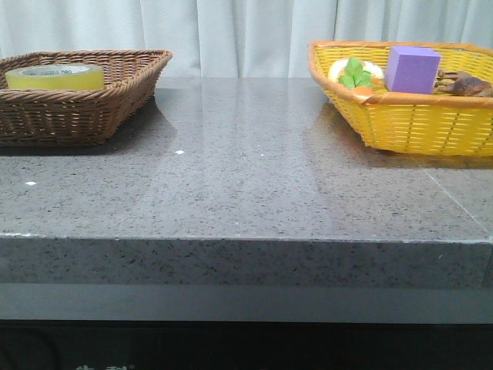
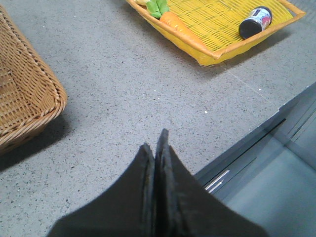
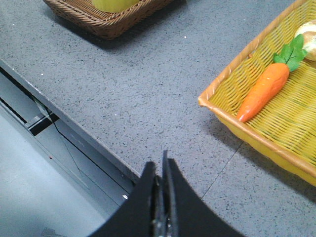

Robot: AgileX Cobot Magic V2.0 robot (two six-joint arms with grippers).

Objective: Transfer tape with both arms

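The tape (image 1: 55, 76), a wide translucent yellow roll, lies flat in the brown wicker basket (image 1: 85, 100) at the table's far left; its yellow edge (image 3: 112, 4) also shows in the right wrist view. Neither arm appears in the front view. My left gripper (image 2: 155, 140) is shut with nothing between its fingers, hovering over bare grey table near the front edge, well away from the tape. My right gripper (image 3: 159, 163) is likewise shut and empty, over the table's front edge between the two baskets.
A yellow basket (image 1: 416, 123) at the far right holds a purple cube (image 1: 412, 69), a toy carrot (image 3: 264, 90) with green leaves, a pale round item (image 3: 307, 35) and a small dark can (image 2: 255, 22). The grey stone table (image 1: 246, 177) lies between the baskets.
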